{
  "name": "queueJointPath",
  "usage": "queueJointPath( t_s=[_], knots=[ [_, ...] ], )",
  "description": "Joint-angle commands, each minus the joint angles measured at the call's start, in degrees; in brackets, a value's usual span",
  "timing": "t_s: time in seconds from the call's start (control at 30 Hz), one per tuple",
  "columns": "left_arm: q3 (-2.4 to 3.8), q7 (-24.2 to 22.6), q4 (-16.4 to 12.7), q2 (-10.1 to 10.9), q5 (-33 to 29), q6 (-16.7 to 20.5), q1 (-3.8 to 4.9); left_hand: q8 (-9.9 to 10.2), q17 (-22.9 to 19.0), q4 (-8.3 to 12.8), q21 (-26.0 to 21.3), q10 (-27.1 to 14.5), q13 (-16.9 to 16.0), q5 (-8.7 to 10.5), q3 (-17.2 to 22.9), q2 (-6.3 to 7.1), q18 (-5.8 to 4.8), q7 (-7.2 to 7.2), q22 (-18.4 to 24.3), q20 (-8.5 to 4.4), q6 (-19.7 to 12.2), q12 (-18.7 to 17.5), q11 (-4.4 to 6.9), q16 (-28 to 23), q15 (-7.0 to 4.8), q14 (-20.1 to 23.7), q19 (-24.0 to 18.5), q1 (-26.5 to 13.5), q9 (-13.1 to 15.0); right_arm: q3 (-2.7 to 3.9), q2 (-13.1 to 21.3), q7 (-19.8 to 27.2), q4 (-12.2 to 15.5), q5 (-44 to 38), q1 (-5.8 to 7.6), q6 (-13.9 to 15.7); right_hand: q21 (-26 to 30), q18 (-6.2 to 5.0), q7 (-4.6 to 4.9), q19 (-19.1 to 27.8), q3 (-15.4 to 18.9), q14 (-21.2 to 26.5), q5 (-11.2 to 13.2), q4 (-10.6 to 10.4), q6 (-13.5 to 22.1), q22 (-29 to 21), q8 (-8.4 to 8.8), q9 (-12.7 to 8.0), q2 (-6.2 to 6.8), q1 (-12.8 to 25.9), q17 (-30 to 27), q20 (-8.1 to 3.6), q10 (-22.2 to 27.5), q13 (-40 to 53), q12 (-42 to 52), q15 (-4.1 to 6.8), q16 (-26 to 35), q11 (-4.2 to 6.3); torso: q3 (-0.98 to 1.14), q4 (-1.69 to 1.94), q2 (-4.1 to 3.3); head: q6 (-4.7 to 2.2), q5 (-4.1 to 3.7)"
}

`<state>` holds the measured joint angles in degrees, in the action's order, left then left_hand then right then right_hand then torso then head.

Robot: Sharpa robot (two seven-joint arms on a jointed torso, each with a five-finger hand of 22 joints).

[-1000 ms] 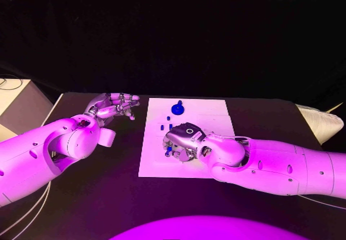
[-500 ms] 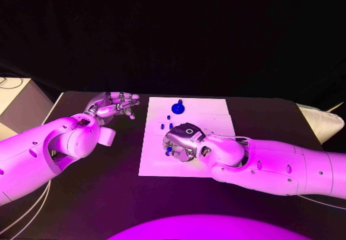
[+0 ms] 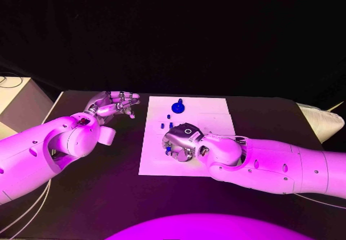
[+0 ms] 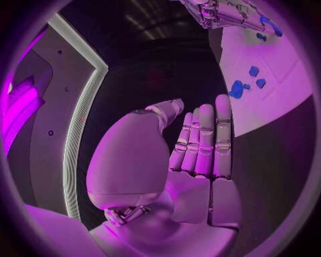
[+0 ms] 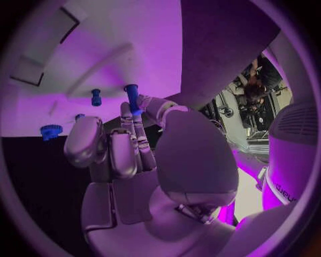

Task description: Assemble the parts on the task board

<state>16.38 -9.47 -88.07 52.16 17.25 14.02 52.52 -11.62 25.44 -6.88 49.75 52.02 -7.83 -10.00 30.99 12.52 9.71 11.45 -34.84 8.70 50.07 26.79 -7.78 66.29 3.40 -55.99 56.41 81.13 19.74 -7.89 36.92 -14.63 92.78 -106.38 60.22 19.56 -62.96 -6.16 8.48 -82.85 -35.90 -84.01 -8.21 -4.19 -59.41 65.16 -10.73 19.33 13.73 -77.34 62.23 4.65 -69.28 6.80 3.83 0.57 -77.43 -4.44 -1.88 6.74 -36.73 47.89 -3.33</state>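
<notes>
The white task board (image 3: 205, 112) lies mid-table. A blue gear-shaped part (image 3: 178, 107) stands near its far edge, with small blue pegs (image 3: 169, 118) closer in. My right hand (image 3: 184, 142) hovers low over the board's left half and pinches a blue peg (image 5: 131, 96) between thumb and fingertip; that peg shows at the hand's underside (image 3: 169, 149). Beyond it are another peg (image 5: 96, 97) and the gear (image 5: 50, 131). My left hand (image 3: 112, 106) hangs over the black table left of the board, holding nothing, fingers (image 4: 204, 139) extended side by side.
A pale box (image 3: 18, 102) stands at the table's left edge and a light cushion-like object (image 3: 317, 122) at the right. From the left wrist, the board (image 4: 281, 64), its blue parts (image 4: 235, 89) and my right hand (image 4: 224, 12) are seen.
My right hand with the peg has shifted slightly left over the board. The left hand has stayed in place.
</notes>
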Motion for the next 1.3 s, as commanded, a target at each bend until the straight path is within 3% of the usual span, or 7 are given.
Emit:
queueJointPath(
  t_s=[0.03, 0.4, 0.53, 0.63, 0.8, 1.0, 1.3],
  knots=[
    [0.05, -0.32, -0.16, -0.04, -0.24, -0.77, 0.01, -0.19, 0.04, -0.18, -0.23, -0.4, 0.08, -0.3, 0.05, 0.0, 0.89, 0.01, 0.09, -0.06, 0.16, 0.33, -0.05, -0.05, 0.09, 0.32, 0.46, 0.53, 0.07, -0.34, -0.28, 1.35, -0.34, 1.06, -0.31, -3.11, 3.03, -0.15, 0.53, 1.11, 1.52, -0.2, 0.69, -0.58, 2.07, -2.5, 1.43, -0.55, 2.46, 1.54, -1.83, 0.62, 3.6, -1.82, -0.31, -0.73, 0.99, -0.93, 0.01, -0.03, 0.03, 0.02, 0.03],
    [0.05, -0.31, -0.15, 0.04, -0.24, -0.75, 0.01, -0.21, 0.04, -0.29, -0.25, -0.47, 0.11, -0.31, 0.04, -0.05, 0.88, 0.01, 0.11, -0.06, 0.17, 0.38, -0.06, -0.06, 0.1, 0.33, 0.47, 0.56, 0.09, -0.53, 0.09, 1.76, -0.5, 1.49, -0.39, -2.07, 5.63, -0.68, 0.36, 1.57, 6.46, 0.19, 1.02, -0.71, 3.82, -4.49, 3.09, -1.36, 2.1, 0.77, -3.54, 0.93, 6.63, -2.94, -0.04, -0.79, 1.94, -0.98, 0.04, -0.01, 0.02, 0.03, 0.01],
    [0.05, -0.31, -0.14, 0.05, -0.24, -0.75, 0.01, -0.21, 0.04, -0.29, -0.25, -0.47, 0.11, -0.31, 0.04, -0.05, 0.88, 0.01, 0.11, -0.06, 0.17, 0.38, -0.06, -0.06, 0.1, 0.33, 0.47, 0.56, 0.09, -0.54, 0.34, 1.73, -0.45, 1.47, -0.41, -1.02, 9.48, -1.25, 0.48, 2.36, 12.71, 1.07, 0.78, -1.61, 4.04, -7.57, 4.0, -2.05, 0.48, -1.74, -6.11, 1.12, 10.09, -3.06, 0.32, -1.08, 3.34, -1.34, 0.04, -0.02, 0.02, 0.0, -0.03],
    [0.05, -0.3, -0.13, 0.06, -0.24, -0.75, 0.01, -0.21, 0.04, -0.29, -0.25, -0.47, 0.11, -0.31, 0.04, -0.05, 0.88, 0.01, 0.11, -0.06, 0.17, 0.38, -0.06, -0.06, 0.1, 0.33, 0.47, 0.56, 0.09, -0.54, 0.46, 1.69, -0.45, 1.45, -0.41, -0.03, 11.42, -1.49, 0.27, 2.62, 19.24, 1.63, 0.65, -3.91, 4.33, -9.0, 4.79, -2.7, -0.97, -5.04, -7.46, 1.49, 13.36, -3.03, 0.74, -1.5, 4.01, -1.83, 0.06, -0.05, 0.01, -0.06, -0.07],
    [0.05, -0.31, -0.1, 0.04, -0.24, -0.78, 0.01, -0.21, 0.04, -0.29, -0.25, -0.47, 0.11, -0.31, 0.04, -0.05, 0.88, 0.01, 0.11, -0.06, 0.17, 0.38, -0.06, -0.06, 0.1, 0.33, 0.47, 0.56, 0.09, -0.54, 0.65, 1.5, -0.41, 1.42, -0.44, 3.13, 14.12, -1.77, -0.25, 2.84, 25.54, 2.34, 0.28, -11.73, 5.57, -10.98, 6.2, -3.75, -0.13, -11.24, -9.12, 2.07, 17.93, -3.08, 1.23, -2.27, 4.59, -2.59, 0.07, 0.0, 0.01, -0.28, -0.32],
    [0.05, -0.32, -0.06, 0.01, -0.23, -0.79, 0.01, -0.19, 0.04, -0.34, -0.27, -0.49, 0.12, -0.3, 0.01, -0.02, 0.88, 0.01, 0.12, -0.05, 0.14, 0.41, -0.06, -0.06, 0.1, 0.34, 0.47, 0.55, 0.09, -0.52, 1.06, 1.24, -0.1, 1.5, -0.46, 6.04, 14.33, -1.77, -1.13, 2.66, 26.94, 2.37, -0.08, -12.66, 8.0, -11.06, 7.1, -4.65, 0.44, -12.33, -9.11, 2.31, 19.67, -3.05, 1.38, -2.45, 4.37, -3.09, 0.04, -0.02, 0.02, -0.51, -0.51],
    [0.05, -0.3, -0.01, -0.07, -0.23, -0.87, 0.01, -0.19, 0.04, -0.34, -0.27, -0.49, 0.12, -0.3, 0.01, -0.02, 0.88, 0.01, 0.12, -0.05, 0.14, 0.41, -0.06, -0.06, 0.1, 0.34, 0.47, 0.55, 0.09, -0.28, 2.51, 1.11, 0.86, 3.03, -0.44, 7.06, 14.06, -1.72, -1.43, 2.48, 27.02, 2.26, -0.3, -12.67, 9.03, -10.82, 7.16, -5.01, 0.46, -12.39, -9.03, 2.33, 19.89, -3.04, 1.53, -2.45, 4.25, -3.11, 0.03, 0.0, 0.06, -0.78, -0.84]
  ],
)
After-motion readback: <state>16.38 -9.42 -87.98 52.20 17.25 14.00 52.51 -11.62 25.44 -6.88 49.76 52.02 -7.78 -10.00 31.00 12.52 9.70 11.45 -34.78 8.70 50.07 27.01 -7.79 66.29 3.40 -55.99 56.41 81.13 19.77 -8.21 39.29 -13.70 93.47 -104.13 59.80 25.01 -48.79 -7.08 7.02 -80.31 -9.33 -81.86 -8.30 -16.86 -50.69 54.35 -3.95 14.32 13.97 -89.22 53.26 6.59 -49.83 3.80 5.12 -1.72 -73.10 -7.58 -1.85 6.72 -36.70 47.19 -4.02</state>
